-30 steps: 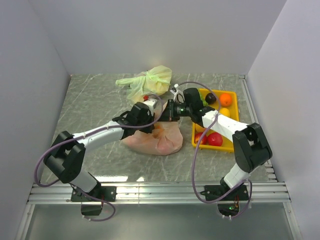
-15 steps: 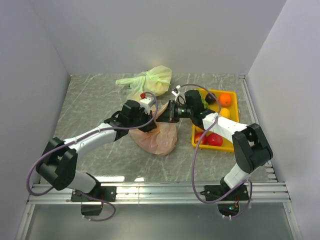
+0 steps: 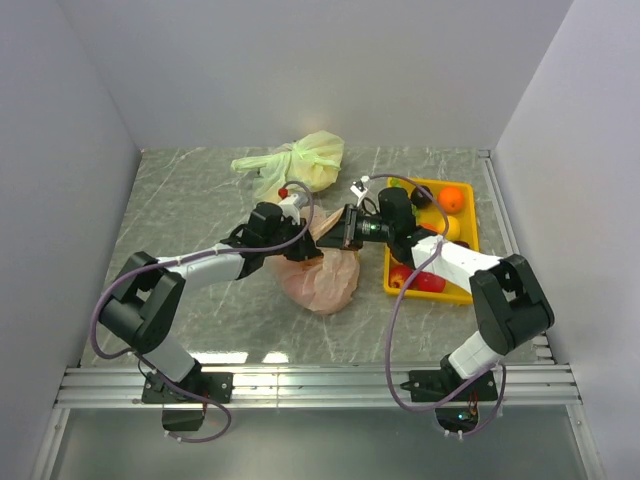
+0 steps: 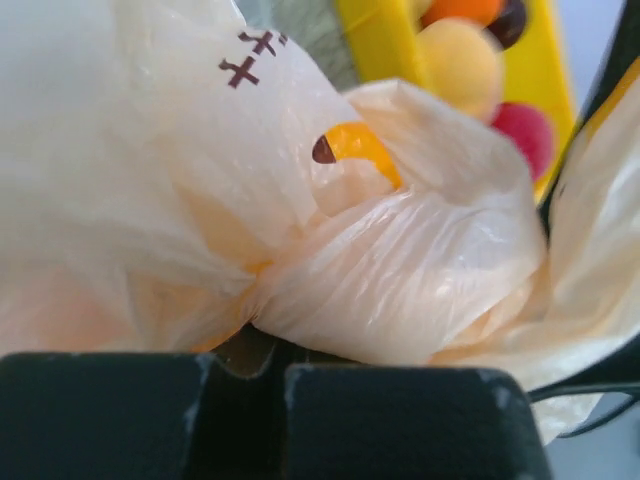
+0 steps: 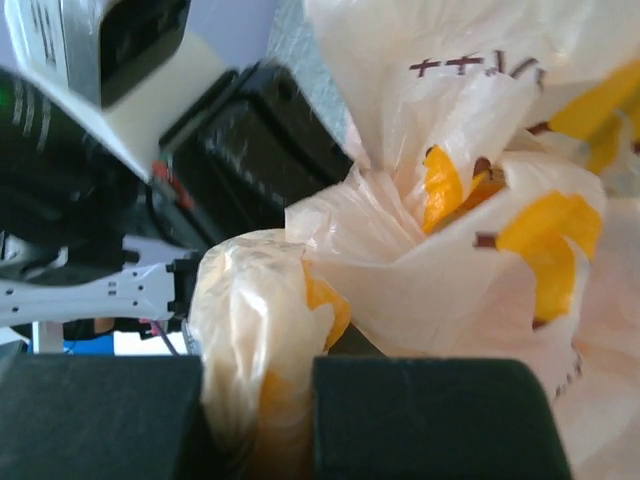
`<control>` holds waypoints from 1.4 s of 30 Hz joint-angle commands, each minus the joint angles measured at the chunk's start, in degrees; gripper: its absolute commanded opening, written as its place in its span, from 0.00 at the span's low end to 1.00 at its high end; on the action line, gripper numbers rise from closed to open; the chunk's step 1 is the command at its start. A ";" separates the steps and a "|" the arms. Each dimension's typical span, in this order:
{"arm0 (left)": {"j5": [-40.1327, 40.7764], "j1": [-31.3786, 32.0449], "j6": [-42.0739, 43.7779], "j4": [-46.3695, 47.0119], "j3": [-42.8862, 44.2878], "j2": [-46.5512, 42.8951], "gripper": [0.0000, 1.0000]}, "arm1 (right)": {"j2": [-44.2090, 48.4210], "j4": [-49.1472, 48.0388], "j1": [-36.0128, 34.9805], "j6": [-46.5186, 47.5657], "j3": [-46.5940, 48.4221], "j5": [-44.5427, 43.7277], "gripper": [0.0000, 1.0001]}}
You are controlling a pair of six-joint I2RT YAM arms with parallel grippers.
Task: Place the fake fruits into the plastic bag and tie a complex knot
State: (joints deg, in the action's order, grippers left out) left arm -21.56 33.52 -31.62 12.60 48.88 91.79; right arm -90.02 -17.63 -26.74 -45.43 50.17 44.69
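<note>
Item: plastic bag (image 3: 322,278), mid-surface beside the yellow tray (image 3: 471,250). Our left end effector (image 4: 280,370) and right end effector (image 5: 300,400) are both clenched on its gathered top. Step, we judge: knotting. Next: cross the strips.

The plastic bag (image 3: 318,282) veils its contents; the yellow tray (image 4: 375,35) (blurred) is cropped.

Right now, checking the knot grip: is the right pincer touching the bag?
Touching: the right wrist view shows the bag pinched in the right pincer.
</note>
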 commanded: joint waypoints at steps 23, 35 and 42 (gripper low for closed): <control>-7.88 -1.26 -9.34 14.38 -1.34 3.13 0.00 | 12.08 27.03 16.55 25.21 8.35 1.29 0.55; -8.67 -1.35 -13.02 19.55 -0.02 6.82 0.00 | -4.02 22.29 10.58 22.06 8.11 4.87 0.76; -15.08 -1.52 -24.35 37.53 -2.38 9.72 0.00 | -6.04 6.68 5.13 10.38 -0.24 9.01 0.79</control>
State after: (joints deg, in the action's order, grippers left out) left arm -31.97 32.29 -48.95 35.05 46.81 100.90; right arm -94.59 -0.14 -19.07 -28.27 52.51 50.39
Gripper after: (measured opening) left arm 0.013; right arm 0.785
